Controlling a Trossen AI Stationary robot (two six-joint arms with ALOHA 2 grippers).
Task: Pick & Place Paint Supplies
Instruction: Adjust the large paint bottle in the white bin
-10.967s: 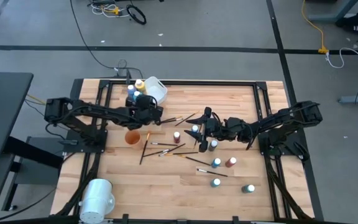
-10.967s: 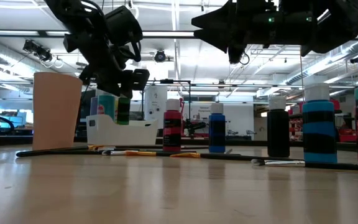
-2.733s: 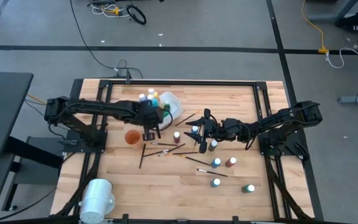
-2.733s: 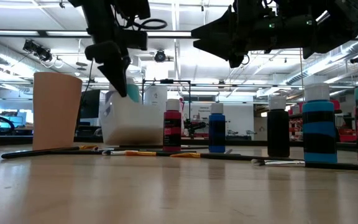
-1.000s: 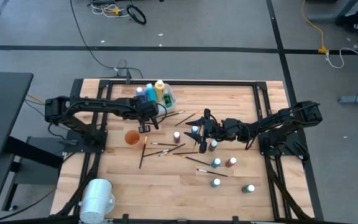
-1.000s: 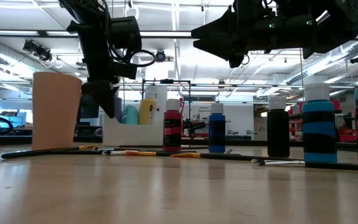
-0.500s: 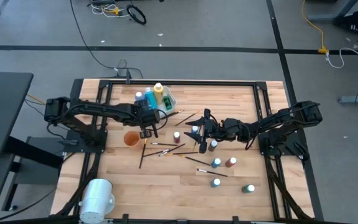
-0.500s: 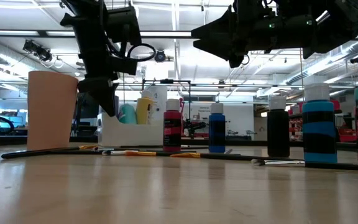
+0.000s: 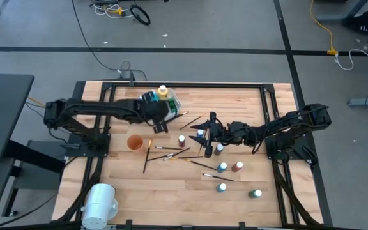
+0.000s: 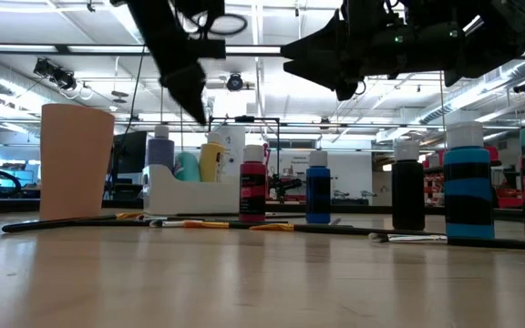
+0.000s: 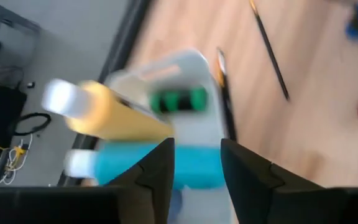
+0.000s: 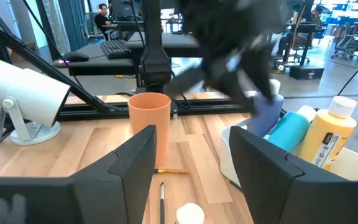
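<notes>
While the wooden table (image 9: 171, 191) lies strewn with paint supplies, the left end effector (image 9: 160, 122) hangs over the white tub (image 9: 173, 103) at the far side, its fingers (image 11: 160, 171) parted with a gap and holding nothing. The tub, just beyond those fingers, carries a yellow bottle (image 9: 163, 93), a teal bottle (image 11: 160, 167) and a purple-blue bottle (image 10: 159, 146), all leaning inside it. An orange cup (image 9: 134, 142) stands near that end effector, on the side away from the tub.

The right end effector (image 9: 204, 134) waits low over the middle of the table, fingers (image 12: 129, 168) partly open and empty. Around it stand more white-capped bottles: a red bottle (image 9: 181, 140) toward the left end effector, a dark bottle (image 9: 219, 149) just beside it, and a blue bottle (image 9: 222, 167), a second red bottle (image 9: 237, 166), another blue bottle (image 9: 222, 187) and a green bottle (image 9: 255, 193) toward the near edge. Thin brushes (image 9: 171, 152) lie scattered flat between the two end effectors. A large white cylinder (image 9: 99, 203) rests at the near left corner, well apart from both.
</notes>
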